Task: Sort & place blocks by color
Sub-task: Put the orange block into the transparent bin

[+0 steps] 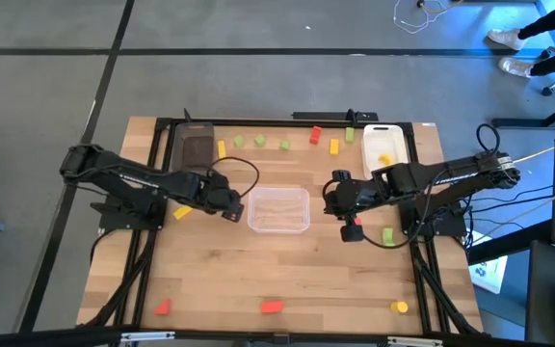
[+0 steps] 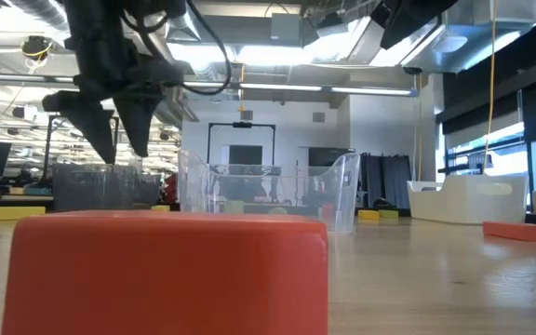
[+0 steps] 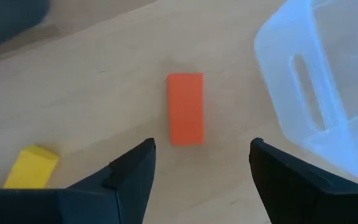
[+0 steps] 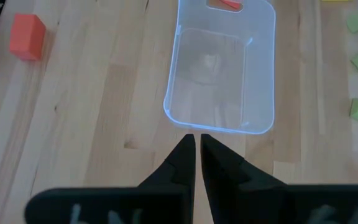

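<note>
My left gripper [image 3: 201, 163]: fingers apart above red block [image 3: 186, 108], which lies on table beside clear tray [image 3: 319, 93] | advice: descend centred, straddle its narrow sides | my right gripper [image 4: 195, 149]: fingers together, waiting.

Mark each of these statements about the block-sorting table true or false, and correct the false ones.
1. The left gripper is open above a red block lying on the wood. True.
2. The clear tray in the middle of the table holds several blocks. False: no blocks show inside it.
3. The right gripper is shut and holds nothing. True.
4. A yellow block lies in the white tray. True.
5. The red block below the left gripper sits inside the clear tray. False: it lies on the table beside the tray.
</note>
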